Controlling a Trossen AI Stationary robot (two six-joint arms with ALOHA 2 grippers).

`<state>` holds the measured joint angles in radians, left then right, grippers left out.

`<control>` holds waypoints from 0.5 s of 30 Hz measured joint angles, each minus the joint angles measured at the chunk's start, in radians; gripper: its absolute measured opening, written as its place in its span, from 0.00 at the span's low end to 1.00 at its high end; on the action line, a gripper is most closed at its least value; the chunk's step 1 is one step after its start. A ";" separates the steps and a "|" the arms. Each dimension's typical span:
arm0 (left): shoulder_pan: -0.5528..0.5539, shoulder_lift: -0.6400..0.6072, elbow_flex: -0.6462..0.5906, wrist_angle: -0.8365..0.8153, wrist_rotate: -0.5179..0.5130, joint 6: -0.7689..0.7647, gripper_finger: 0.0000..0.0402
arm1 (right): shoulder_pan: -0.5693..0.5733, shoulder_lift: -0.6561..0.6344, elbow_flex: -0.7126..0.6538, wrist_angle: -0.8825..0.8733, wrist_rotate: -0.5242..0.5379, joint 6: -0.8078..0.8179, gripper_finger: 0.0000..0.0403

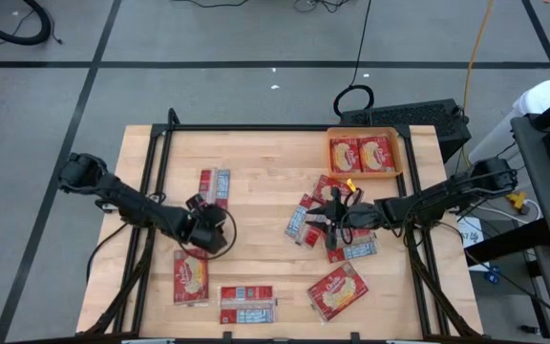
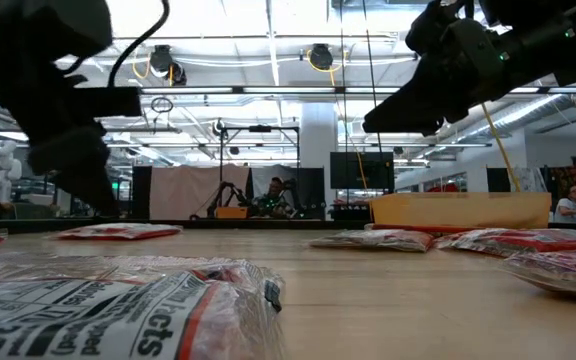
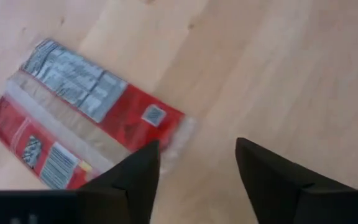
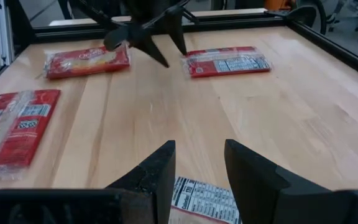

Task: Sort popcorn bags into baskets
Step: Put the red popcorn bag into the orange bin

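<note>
While both arms hover over the wooden table (image 1: 256,153), nothing is held in either gripper. Nearest the front edge lie three popcorn bags: a label-side-up packet (image 1: 247,304) in the middle, a picture-side-up packet (image 1: 190,277) to its left, and another picture-side-up packet (image 1: 337,290) to its right. Just behind the left one, the left gripper (image 1: 201,204) hangs above bare wood, its fingers (image 3: 143,171) spread apart and empty, with a label-side-up bag (image 3: 82,115) lying beside them. Slightly farther back sits a lone packet (image 1: 215,186), label side up. On the right half, the right gripper (image 1: 333,216) floats over a loose cluster of packets (image 1: 306,218); its fingers (image 4: 159,168) are parted with nothing between them, and a label-side bag (image 4: 205,198) seems to lie right below, though only a corner shows. At the far right corner rests the orange basket (image 1: 333,155), already holding two bags (image 1: 362,154) side by side, picture side up.
</note>
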<state>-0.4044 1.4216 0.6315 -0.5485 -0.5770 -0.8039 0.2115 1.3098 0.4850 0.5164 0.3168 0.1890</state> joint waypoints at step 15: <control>-0.080 0.113 -0.002 -0.023 -0.142 0.055 0.74 | -0.003 0.000 0.000 0.048 0.002 -0.131 0.33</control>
<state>-0.4845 1.5343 0.6300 -0.5710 -0.7192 -0.7491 0.2089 1.3098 0.4854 0.5642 0.3183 0.0576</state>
